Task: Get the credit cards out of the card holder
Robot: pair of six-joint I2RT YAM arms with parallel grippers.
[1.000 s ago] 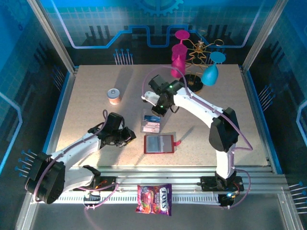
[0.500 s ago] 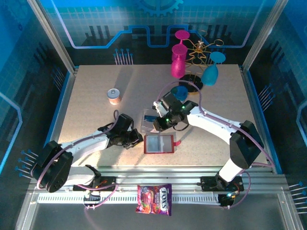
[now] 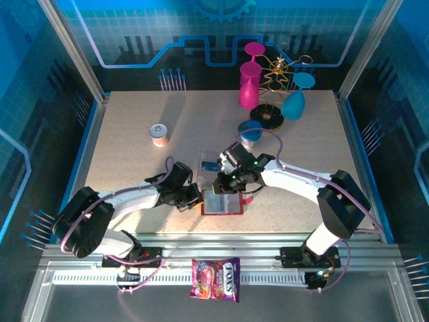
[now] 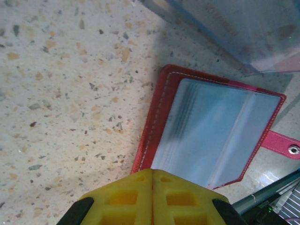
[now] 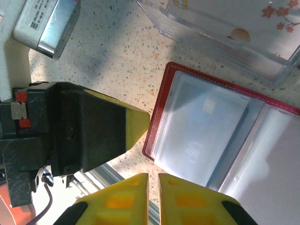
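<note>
The card holder [image 3: 222, 202] lies open and flat near the table's front, dark red with greyish clear pockets and a pink tab [image 4: 286, 146] on its right. One of the credit cards [image 5: 201, 126], bluish with a chip, shows through the left pocket. My left gripper [image 3: 195, 197] is shut and empty, its yellow tips [image 4: 152, 174] at the holder's left edge. My right gripper [image 3: 226, 186] hovers over the holder's back edge; its fingers [image 5: 136, 187] stand almost together with a thin slit and nothing between them.
A clear acrylic tray [image 3: 209, 165] sits just behind the holder with a pinkish flowered card [image 5: 276, 14] in it. Further back are a small can [image 3: 159, 134], a blue cup [image 3: 250, 130] and a gold rack with pink and blue glasses [image 3: 271, 87]. A candy bag [image 3: 216, 278] lies on the front rail.
Both arms came in to the card holder. The left gripper slid right to its left edge and closed. The right gripper dropped from above the tray down to the holder.
</note>
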